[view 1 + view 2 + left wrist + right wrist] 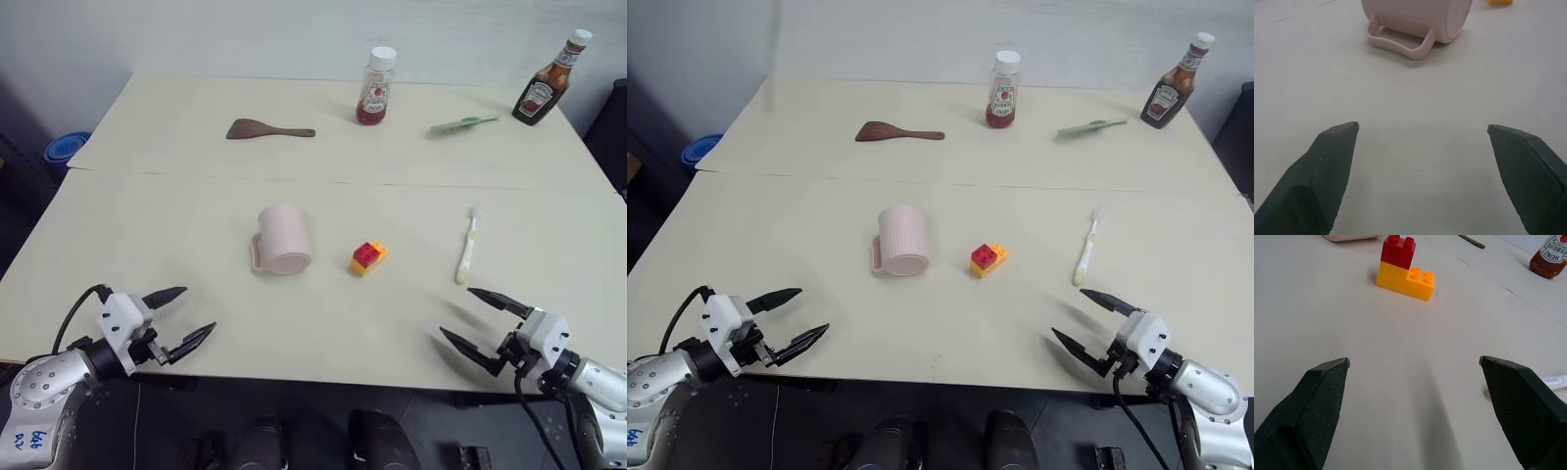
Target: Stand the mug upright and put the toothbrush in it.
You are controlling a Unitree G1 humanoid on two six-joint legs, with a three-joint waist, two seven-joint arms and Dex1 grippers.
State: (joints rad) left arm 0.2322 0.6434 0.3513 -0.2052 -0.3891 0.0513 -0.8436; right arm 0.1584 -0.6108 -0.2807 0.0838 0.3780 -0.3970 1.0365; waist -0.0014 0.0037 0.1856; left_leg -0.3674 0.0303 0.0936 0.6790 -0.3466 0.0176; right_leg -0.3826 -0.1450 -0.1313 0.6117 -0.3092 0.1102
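The pale pink mug lies on its side in the middle of the table, its loop handle against the tabletop on the left. To its right, past a toy block, the white toothbrush lies flat with its bristled head at the far end. My left gripper hovers open and empty near the table's front edge, on the near left of the mug. My right gripper is open and empty too, just on the near side of the toothbrush handle. In the wrist views, the left fingers face the mug and the right fingers face the block.
A red and yellow toy block sits between mug and toothbrush. At the back stand a clear ketchup bottle and a dark sauce bottle, with a brown wooden spatula and a pale green utensil lying near them.
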